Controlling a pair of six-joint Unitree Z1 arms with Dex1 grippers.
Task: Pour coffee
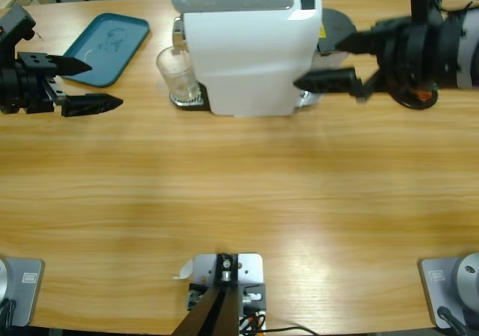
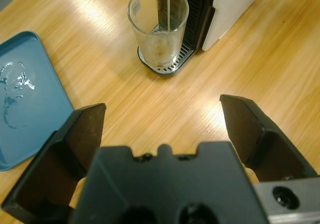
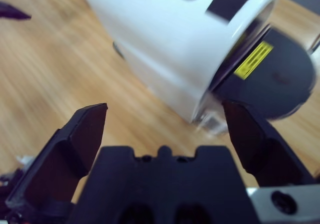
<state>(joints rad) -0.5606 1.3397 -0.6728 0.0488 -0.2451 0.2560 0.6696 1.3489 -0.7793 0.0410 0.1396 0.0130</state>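
From the high view, I saw the white coffee machine (image 1: 251, 48) standing at the far side of the table (image 1: 239, 201), with a clear glass (image 1: 178, 74) on its drip tray (image 1: 187, 100) at the machine's left end. A teal tray (image 1: 105, 40) lay further left. My left end effector (image 1: 78, 85) hovered near the table's left edge, jaws spread apart and holding nothing, pointing toward the glass but well apart from it. My right end effector (image 1: 325, 63) came in from the right, jaws open, just beside the machine's right end. In the left wrist view, the left end effector (image 2: 162, 119) was open with bare table between its jaws; ahead stood the glass (image 2: 158, 27) on the drip tray (image 2: 165, 67), a thin pale stream (image 2: 170, 7) falling into it. The teal tray (image 2: 25, 99) lay to the left, with wet streaks on it. In the right wrist view, the right end effector (image 3: 162, 119) was open and empty, facing the coffee machine's (image 3: 165, 44) rounded end, where a yellow label (image 3: 254, 59) showed on a dark round part.
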